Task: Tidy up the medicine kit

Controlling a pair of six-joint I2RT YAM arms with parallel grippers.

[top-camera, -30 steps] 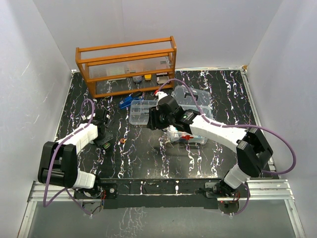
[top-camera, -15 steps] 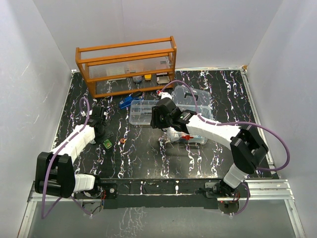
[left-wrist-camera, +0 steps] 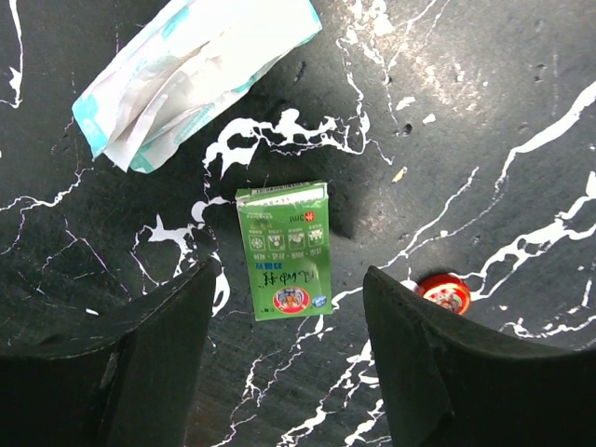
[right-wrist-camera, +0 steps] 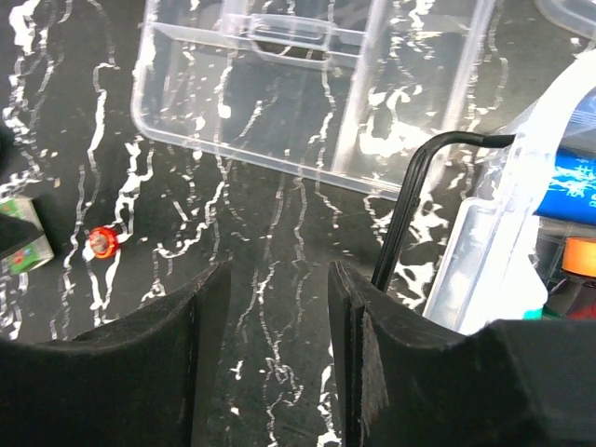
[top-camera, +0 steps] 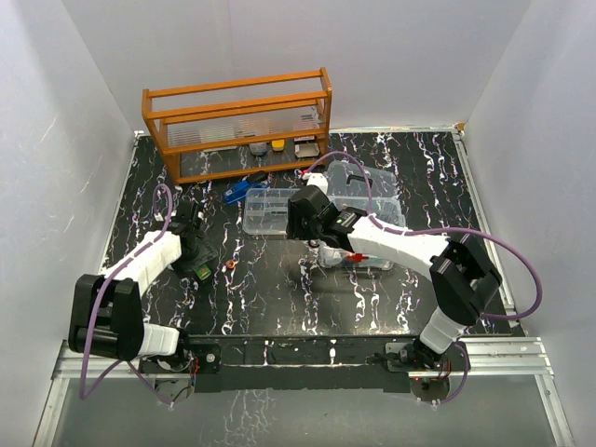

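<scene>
Hovering over a green medicine carton [left-wrist-camera: 282, 250], the left gripper [left-wrist-camera: 287, 279] spreads its jaws to straddle it. The right gripper [right-wrist-camera: 277, 279], jaws apart and empty, hangs mid-table between the divided tray insert [right-wrist-camera: 307, 84] and the medicine kit [right-wrist-camera: 494, 233].

The left arm extended forward with the left pincer [left-wrist-camera: 291, 279] pointing down, jaws apart and empty, while the right arm stretched leftward across the middle, the right pincer [right-wrist-camera: 277, 279] likewise parted and holding nothing.
</scene>
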